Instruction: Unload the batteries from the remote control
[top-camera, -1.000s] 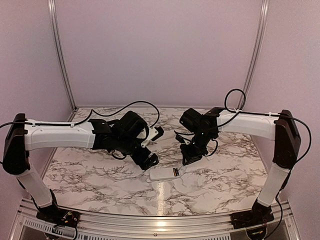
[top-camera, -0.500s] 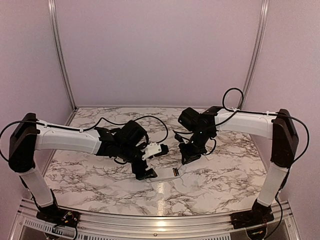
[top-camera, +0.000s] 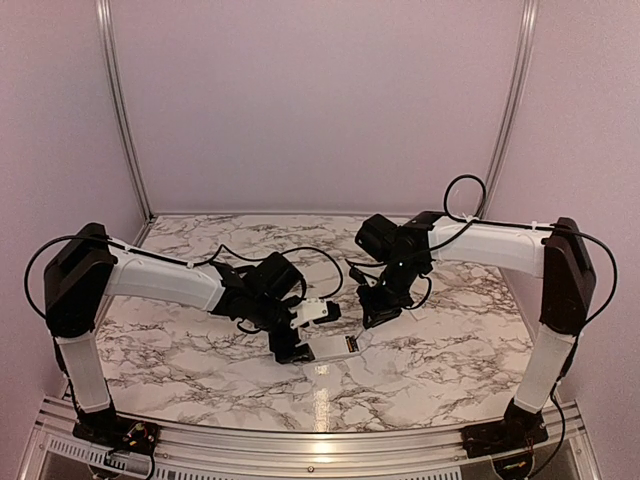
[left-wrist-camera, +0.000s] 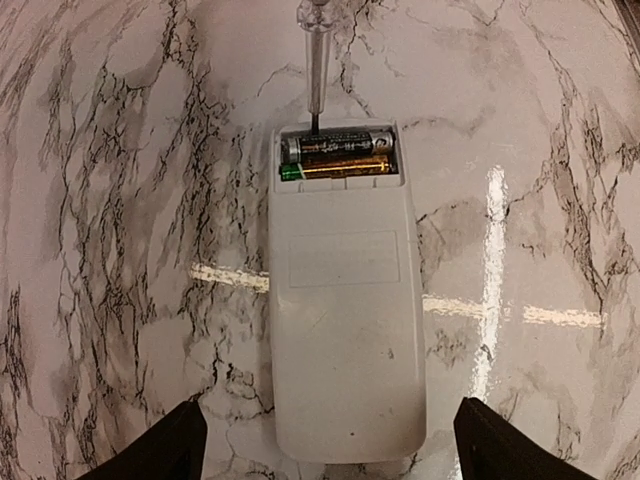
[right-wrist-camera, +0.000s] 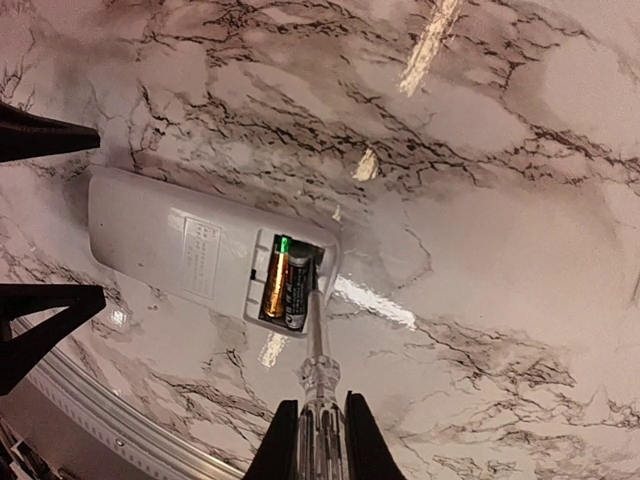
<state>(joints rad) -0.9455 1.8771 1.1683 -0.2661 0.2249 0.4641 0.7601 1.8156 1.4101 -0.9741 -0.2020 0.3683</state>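
batteries (left-wrist-camera: 337, 157) in remote control (left-wrist-camera: 345, 330), right hand (right-wrist-camera: 318, 432) gripping screwdriver (right-wrist-camera: 320, 385)

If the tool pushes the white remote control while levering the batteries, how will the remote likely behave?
It will probably slide: the remote control lies flat on the glossy table, and the open left pincer only straddles its end. It looks stiff, a hard plastic shell, so unlikely to bend. Being flat and wide, it should not roll or tip.

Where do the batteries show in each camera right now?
Top external: batteries, a dark-gold speck at the remote control's right end.
Left wrist: upper centre, in the open recess.
Right wrist: just left of centre, at the screwdriver's tip.
Shared landmark: the white remote control.
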